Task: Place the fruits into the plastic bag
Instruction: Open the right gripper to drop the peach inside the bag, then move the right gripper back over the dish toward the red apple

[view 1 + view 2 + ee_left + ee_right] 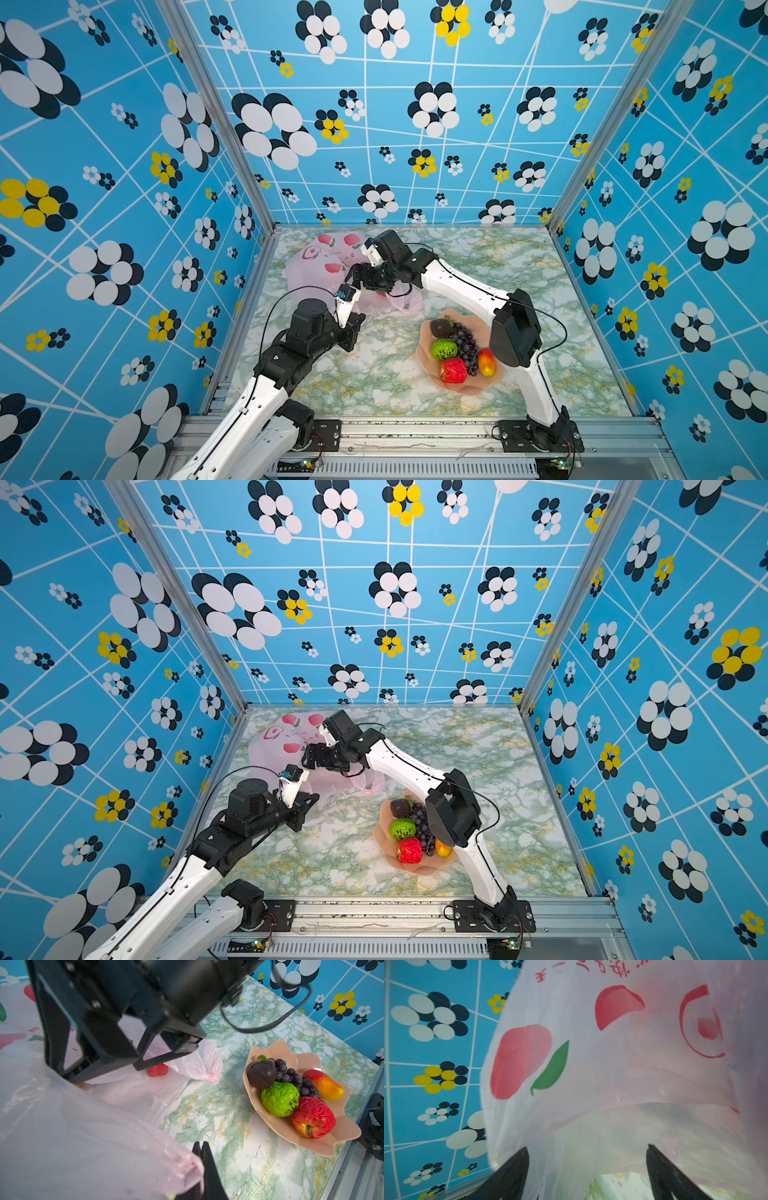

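The pale pink plastic bag (316, 266) (62, 1126) lies at the table's back left. My left gripper (360, 318) (200, 1146) is shut, pinching the bag's near rim. My right gripper (352, 276) (588, 1146) stands open inside the bag's mouth with nothing between its fingers. Below it, a red strawberry (157, 1069) lies in the bag. In the peach bowl (465, 388) (280, 1049) lie a dark brown piece (261, 1076), a green fruit (279, 1098), grapes (291, 1075), a red apple (312, 1116) and a mango (324, 1086).
The marbled green table (374, 374) is walled by blue flowered panels on three sides. An aluminium rail (415, 432) runs along the front edge. My right arm's elbow (515, 332) hangs over the bowl's right side.
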Robot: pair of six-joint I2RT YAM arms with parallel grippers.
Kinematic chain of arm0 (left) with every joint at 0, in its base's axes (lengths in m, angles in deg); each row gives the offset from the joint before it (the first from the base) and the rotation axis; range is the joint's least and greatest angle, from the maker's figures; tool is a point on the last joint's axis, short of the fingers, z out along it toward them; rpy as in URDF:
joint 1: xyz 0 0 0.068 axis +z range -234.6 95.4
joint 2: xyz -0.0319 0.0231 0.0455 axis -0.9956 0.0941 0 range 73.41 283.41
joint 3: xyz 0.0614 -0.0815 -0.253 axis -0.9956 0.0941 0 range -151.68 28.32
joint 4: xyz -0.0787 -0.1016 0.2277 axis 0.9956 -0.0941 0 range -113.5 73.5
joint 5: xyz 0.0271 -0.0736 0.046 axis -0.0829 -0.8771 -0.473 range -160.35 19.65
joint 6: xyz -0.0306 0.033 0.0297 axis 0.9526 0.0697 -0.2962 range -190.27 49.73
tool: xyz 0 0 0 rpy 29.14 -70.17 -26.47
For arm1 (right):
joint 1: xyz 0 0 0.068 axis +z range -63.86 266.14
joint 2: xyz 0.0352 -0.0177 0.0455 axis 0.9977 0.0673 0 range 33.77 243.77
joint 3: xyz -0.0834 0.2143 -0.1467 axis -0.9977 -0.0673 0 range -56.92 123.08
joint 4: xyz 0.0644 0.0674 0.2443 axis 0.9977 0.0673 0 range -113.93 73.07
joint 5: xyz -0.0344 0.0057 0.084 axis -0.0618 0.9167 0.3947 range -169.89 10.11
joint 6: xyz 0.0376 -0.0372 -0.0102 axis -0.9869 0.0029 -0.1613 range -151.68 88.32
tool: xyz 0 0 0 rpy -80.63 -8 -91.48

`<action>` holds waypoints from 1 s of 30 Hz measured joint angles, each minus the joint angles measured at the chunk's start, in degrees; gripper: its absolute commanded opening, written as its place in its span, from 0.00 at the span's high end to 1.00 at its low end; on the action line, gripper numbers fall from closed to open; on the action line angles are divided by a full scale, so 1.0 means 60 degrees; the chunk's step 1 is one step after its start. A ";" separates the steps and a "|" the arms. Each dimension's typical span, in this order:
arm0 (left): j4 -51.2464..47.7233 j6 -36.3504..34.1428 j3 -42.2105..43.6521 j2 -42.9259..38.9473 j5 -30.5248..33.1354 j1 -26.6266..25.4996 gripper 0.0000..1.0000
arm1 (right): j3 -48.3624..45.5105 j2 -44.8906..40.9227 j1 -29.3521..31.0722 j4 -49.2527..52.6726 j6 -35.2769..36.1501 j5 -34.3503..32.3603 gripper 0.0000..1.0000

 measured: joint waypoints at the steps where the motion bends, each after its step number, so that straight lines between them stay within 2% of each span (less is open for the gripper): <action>1: 0.0000 0.0000 0.0000 0.0000 0.0000 0.0000 1.00 | -0.0193 -0.0339 0.0000 -0.0033 0.0026 -0.0080 0.09; 6: 0.0000 0.0000 0.0000 -0.0004 0.0000 0.0000 1.00 | -0.1158 -0.2229 -0.0018 -0.0029 0.0430 -0.0681 0.06; 10: -0.0004 0.0000 0.0004 -0.0095 0.0007 -0.0007 1.00 | -0.2200 -0.4131 -0.0022 0.0306 0.1104 -0.1861 0.01; 15: -0.0004 0.0000 0.0004 -0.0124 0.0007 -0.0066 1.00 | -0.4696 -0.7311 -0.0255 0.0306 0.1461 -0.3472 0.01; 19: -0.0004 -0.0004 0.0004 -0.0124 0.0011 -0.0066 1.00 | -0.6572 -0.9402 -0.0619 0.0525 0.1464 -0.4186 0.01; 24: -0.0004 -0.0004 0.0004 -0.0098 0.0007 -0.0066 1.00 | -0.7264 -0.9959 -0.0623 0.1789 0.1472 -0.4586 0.01; 30: -0.0004 -0.0004 0.0004 0.0095 0.0004 -0.0066 1.00 | -0.8178 -0.9391 -0.0623 0.3038 0.1399 -0.4324 0.02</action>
